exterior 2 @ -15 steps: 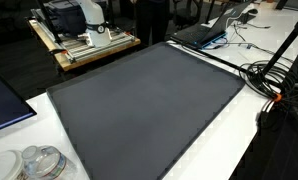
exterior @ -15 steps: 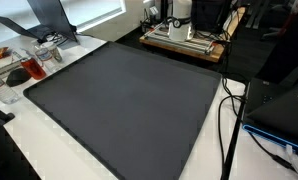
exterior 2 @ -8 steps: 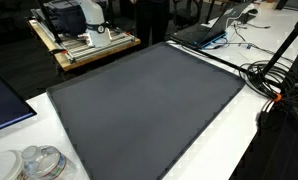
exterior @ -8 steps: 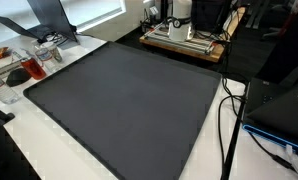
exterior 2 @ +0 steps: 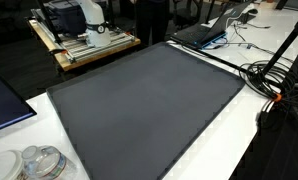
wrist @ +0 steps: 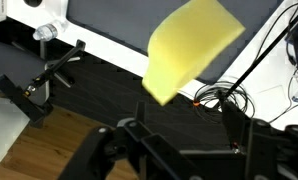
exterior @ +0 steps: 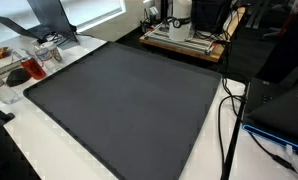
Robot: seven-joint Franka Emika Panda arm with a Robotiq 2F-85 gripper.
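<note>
In the wrist view my gripper comes in from the bottom, its two dark fingers spread wide with nothing between them. A flat pale yellow piece, like a sponge or cloth, hangs tilted just beyond the fingertips and touches neither finger. Behind it lies the dark grey mat on the white table. Both exterior views show the same mat bare, with the white lower part of the arm behind it and no yellow piece in them.
Black cables lie coiled at one mat edge. A laptop and a wooden cart with the white lower part of my arm stand behind. Plastic containers sit at a table corner. A black stand rises over wooden floor.
</note>
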